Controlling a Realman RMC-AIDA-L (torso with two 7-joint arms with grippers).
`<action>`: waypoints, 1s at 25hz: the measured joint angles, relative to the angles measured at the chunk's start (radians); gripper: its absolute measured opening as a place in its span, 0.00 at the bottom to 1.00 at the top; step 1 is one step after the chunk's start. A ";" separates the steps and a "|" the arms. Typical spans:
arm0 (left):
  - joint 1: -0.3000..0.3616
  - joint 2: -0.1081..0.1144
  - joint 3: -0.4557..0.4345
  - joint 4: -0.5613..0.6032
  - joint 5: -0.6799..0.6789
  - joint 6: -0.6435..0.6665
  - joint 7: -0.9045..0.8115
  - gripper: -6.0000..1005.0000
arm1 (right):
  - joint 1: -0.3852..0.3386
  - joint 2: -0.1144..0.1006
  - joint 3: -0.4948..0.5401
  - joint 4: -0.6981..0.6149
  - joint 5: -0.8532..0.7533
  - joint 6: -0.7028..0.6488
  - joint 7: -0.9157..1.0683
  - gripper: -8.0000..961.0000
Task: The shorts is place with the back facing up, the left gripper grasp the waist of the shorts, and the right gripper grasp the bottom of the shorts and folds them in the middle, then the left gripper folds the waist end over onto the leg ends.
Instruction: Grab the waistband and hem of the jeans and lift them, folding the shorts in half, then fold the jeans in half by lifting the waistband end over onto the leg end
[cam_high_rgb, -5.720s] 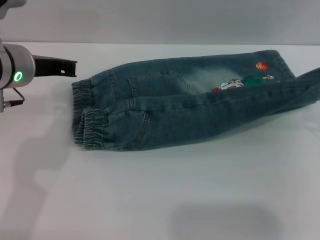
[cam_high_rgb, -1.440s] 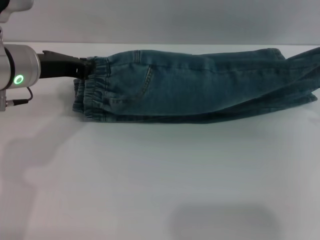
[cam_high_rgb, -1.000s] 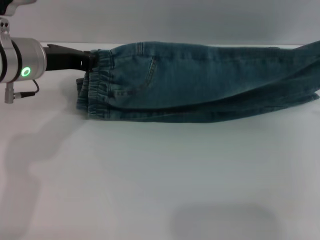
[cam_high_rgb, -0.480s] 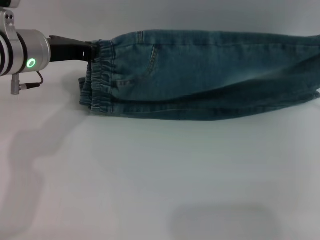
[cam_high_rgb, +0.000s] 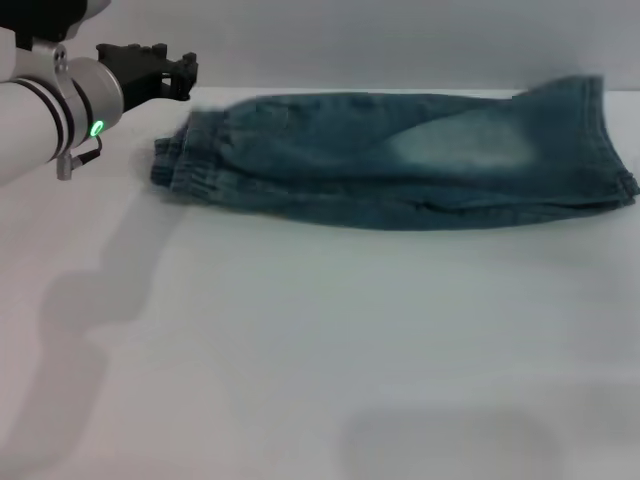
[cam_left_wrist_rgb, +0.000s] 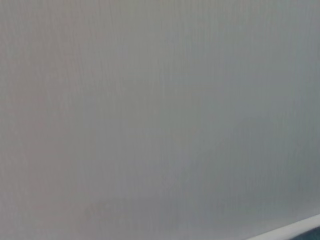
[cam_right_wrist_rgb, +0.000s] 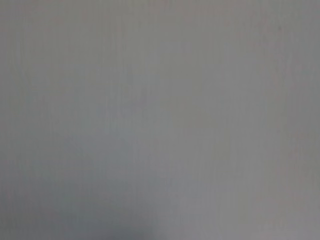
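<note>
A plain white table (cam_high_rgb: 320, 360) fills nearly the whole head view, and a pale grey wall (cam_high_rgb: 400, 40) rises behind its far edge; soft shadows lie on the table at the near left and near the front middle. No containers show in any view. The shorts (cam_high_rgb: 400, 160) lie flat along the far side of the table as a long narrow band of teal-blue denim, folded lengthwise, with a faded lighter patch toward the right. The waist (cam_high_rgb: 185, 165), a gathered, ruffled band, forms the left end of the band and rests on the table. The leg ends (cam_high_rgb: 605, 140) form the right end, where one hem corner stands slightly raised near the table's far edge. The left gripper (cam_high_rgb: 185, 75) hangs in the air at the upper left, above and just beyond the waist and apart from the cloth, on its silver-white arm with a green light (cam_high_rgb: 97, 128). Its black fingers hold nothing, and whether they are spread or closed cannot be told from this angle. The right gripper does not show in the head view. Both wrist views show a flat grey surface, and the left one also shows a strip of the white table and a bit of denim at its lower right corner.
</note>
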 joint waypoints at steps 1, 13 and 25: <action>0.001 0.000 0.001 0.000 -0.001 0.001 0.000 0.28 | -0.023 0.002 -0.015 0.028 -0.001 0.027 -0.001 0.19; 0.031 0.000 -0.056 0.011 -0.024 -0.160 -0.043 0.64 | -0.247 0.005 -0.311 0.223 -0.001 0.174 -0.004 0.63; 0.019 0.002 -0.113 0.078 -0.015 -0.290 -0.046 0.85 | -0.366 0.004 -0.434 0.344 -0.005 0.186 -0.003 0.63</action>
